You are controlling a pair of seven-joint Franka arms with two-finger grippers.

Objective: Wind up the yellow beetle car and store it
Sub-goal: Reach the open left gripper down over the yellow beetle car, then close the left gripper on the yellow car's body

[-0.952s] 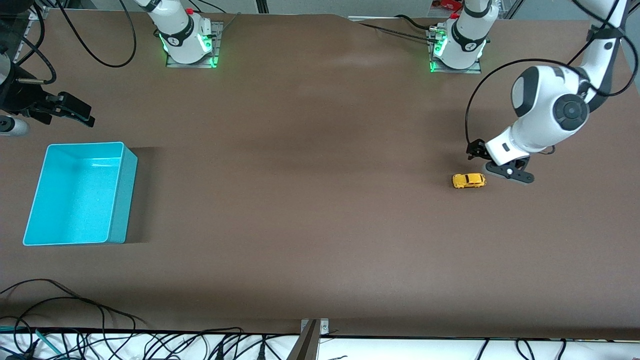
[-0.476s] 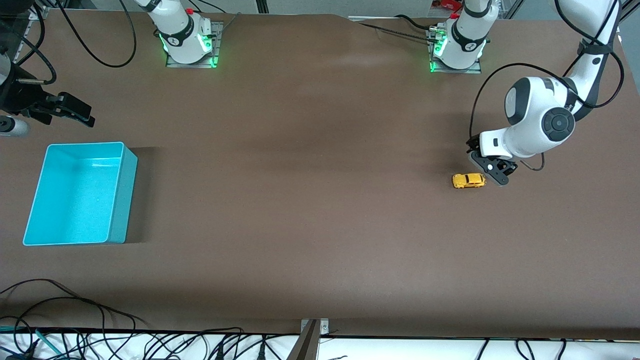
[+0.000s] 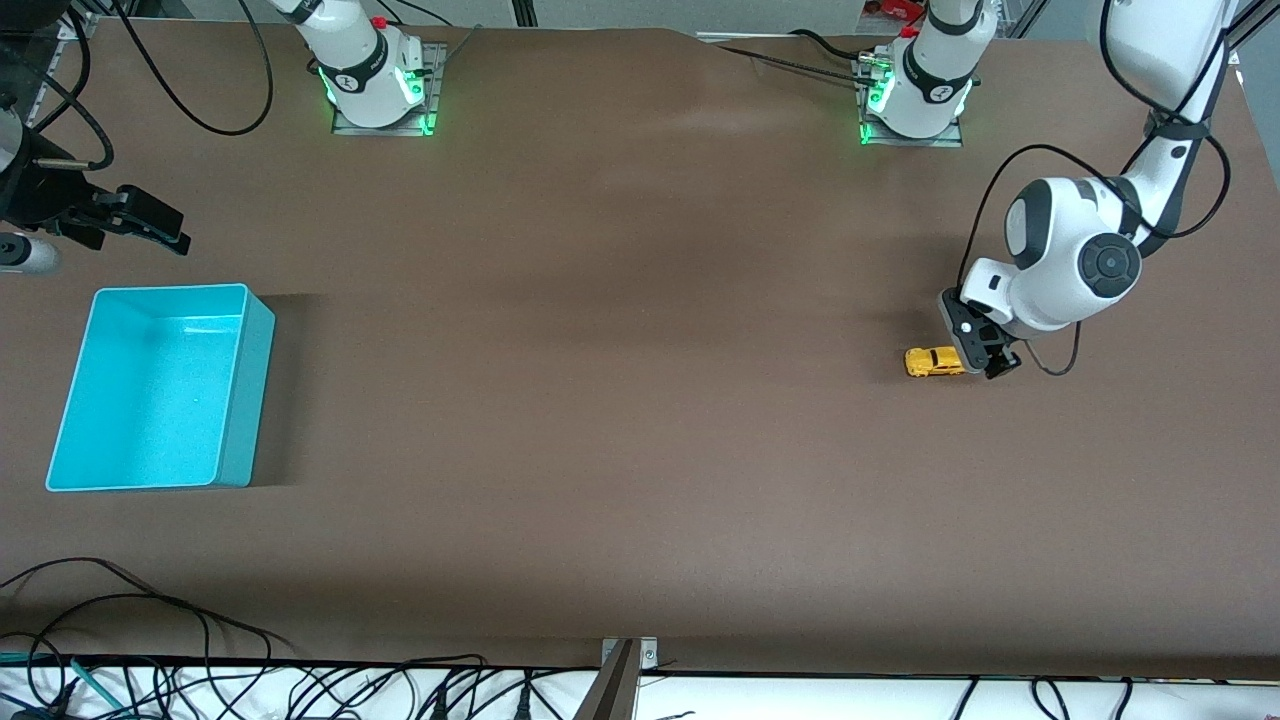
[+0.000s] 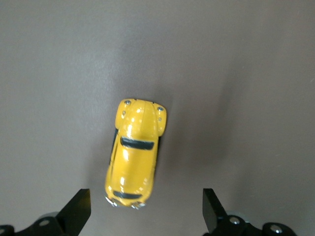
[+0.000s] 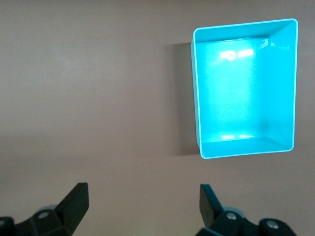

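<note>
The yellow beetle car point(image 3: 937, 361), a tiny rounded yellow toy with dark windows, sits on its wheels on the brown table point(image 3: 620, 400) at the centre right of the front frame, toward the left arm's end; in the left wrist view we see it point(image 4: 134, 155) from above, lying lengthwise in the lower middle of that frame. The left gripper point(image 3: 985, 345) hangs low just beside the car's end, its dark body overlapping that end in the front view; its two black fingertips point(image 4: 76, 211) stand spread wide at the bottom corners of the wrist frame, the car's near end between them but off-centre, closer to one finger, and nothing is gripped. From there the white left arm rises to the upper right of the front frame. The right gripper point(image 3: 140, 225) waits at the upper left edge of the front frame, above the table near the turquoise rectangular plastic bin point(image 3: 240, 400); its fingers point(image 5: 74, 201) are likewise wide apart and hold nothing; the bin point(image 5: 197, 98) fills the upper right of the right wrist frame, empty. We see black cables point(image 3: 150, 640) along the bottom edge.
</note>
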